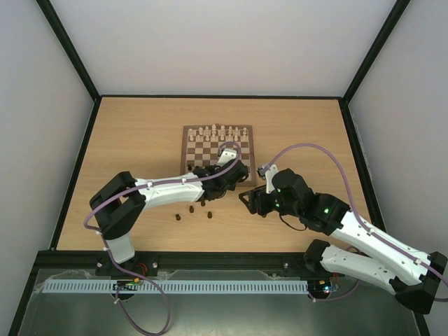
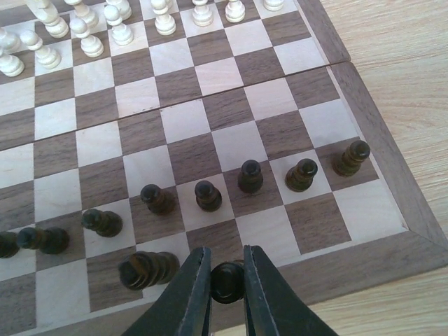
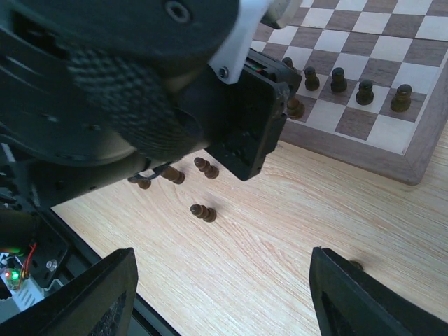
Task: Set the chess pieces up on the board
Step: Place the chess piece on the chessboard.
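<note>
The left gripper [image 2: 227,260] is closed narrowly on a dark chess piece [image 2: 227,285] at bottom centre, at the board [image 2: 378,150]'s near edge; its arm stretches from lower left to frame centre; the right gripper [image 3: 220,255] gapes wide, holding nothing, over the tabletop [image 3: 280,231]; loose dark pieces [image 3: 203,211] lie mid-frame.

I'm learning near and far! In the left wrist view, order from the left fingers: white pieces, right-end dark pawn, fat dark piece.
1. Fat dark piece, just left of the fingers.
2. Right-end dark pawn, farther up and right.
3. White pieces, far end.
</note>
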Robot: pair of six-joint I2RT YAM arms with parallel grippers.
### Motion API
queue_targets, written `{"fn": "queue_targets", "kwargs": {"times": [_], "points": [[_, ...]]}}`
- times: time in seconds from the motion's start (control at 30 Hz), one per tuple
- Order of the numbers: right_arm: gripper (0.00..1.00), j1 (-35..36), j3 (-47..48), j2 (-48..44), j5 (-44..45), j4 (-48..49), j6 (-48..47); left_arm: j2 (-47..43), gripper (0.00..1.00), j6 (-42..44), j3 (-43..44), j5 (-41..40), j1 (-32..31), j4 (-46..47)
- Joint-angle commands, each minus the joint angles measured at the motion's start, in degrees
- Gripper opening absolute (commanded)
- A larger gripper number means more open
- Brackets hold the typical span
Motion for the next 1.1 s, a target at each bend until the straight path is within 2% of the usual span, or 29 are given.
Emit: {"fn": "queue_targets", "kwargs": {"times": [0.0, 0.73, 1.07], "points": [[0.68, 0.37, -0.79, -1.01, -0.23, -1.24, -0.07, 1.78, 0.03, 0.72, -1.1, -2.34, 0.47, 4.79], [0.68, 0.34, -1.05, -0.85, -1.2, -0.67, -0.69, 5.15, 0.04, 0.96, -5.2, -5.59, 1.71, 11.27], [0.69, 0.37, -1.14, -0.93, -1.55, -0.49, -0.81, 4.96, 0.15, 0.5, -4.83, -5.17, 1.71, 9.97]]}}
